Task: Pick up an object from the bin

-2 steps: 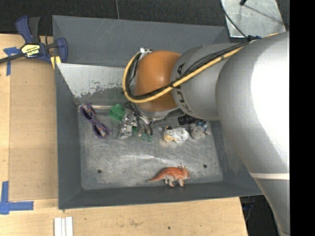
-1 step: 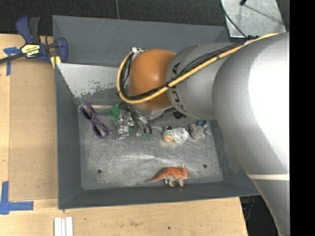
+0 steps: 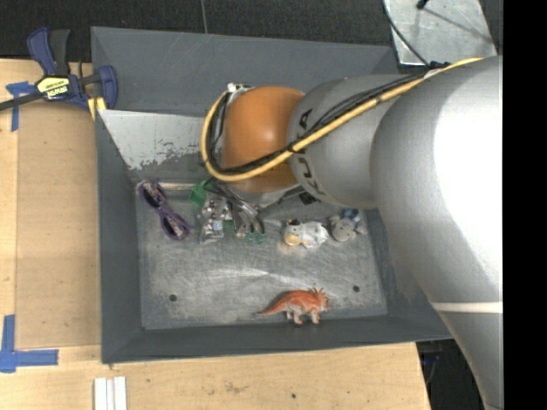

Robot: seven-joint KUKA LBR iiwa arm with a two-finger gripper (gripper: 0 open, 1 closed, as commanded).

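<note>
My gripper (image 3: pixel 224 219) hangs low in the upper middle of the bin, under the orange cover, its metal fingers close to the floor. A small green thing (image 3: pixel 199 194) lies just left of it, and another green bit (image 3: pixel 255 237) shows at its right foot. Purple toy glasses (image 3: pixel 164 210) lie to the left, apart from the gripper. A small white figure with a tan part (image 3: pixel 304 234) lies to the right. I cannot see whether anything is between the fingers.
An orange toy dinosaur (image 3: pixel 297 304) stands near the front wall. A small grey and white figure (image 3: pixel 345 227) lies at the right, close under the arm. The arm covers the bin's upper right part.
</note>
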